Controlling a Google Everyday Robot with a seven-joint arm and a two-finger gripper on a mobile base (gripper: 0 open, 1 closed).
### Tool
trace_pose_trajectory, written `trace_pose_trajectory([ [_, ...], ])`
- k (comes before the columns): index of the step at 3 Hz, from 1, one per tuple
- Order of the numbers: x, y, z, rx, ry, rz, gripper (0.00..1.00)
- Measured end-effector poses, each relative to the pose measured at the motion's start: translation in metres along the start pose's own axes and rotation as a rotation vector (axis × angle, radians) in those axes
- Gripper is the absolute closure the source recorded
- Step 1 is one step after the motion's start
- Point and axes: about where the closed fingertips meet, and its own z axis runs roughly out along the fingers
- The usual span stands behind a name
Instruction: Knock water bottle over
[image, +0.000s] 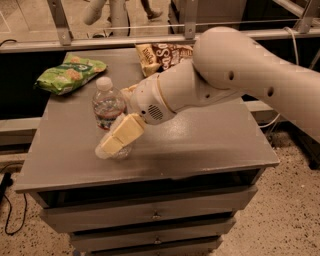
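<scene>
The water bottle (107, 107) is a small clear ribbed bottle with a white cap and a red and green banded label. It stands upright on the grey cabinet top (200, 145), left of centre. My gripper (116, 140) hangs from the big white arm and reaches in from the right. Its cream fingers lie across the front of the bottle's lower half and hide its base. The fingers touch or nearly touch the bottle.
A green snack bag (69, 73) lies at the back left of the cabinet top. A brown and white chip bag (162, 54) lies at the back centre, partly behind the arm. Drawers sit below the front edge. A railing runs behind.
</scene>
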Motion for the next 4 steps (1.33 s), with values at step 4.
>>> trace_pose_trajectory([
  [4, -0.036, -0.087, 0.021, 0.067, -0.115, -0.01, 0.0],
])
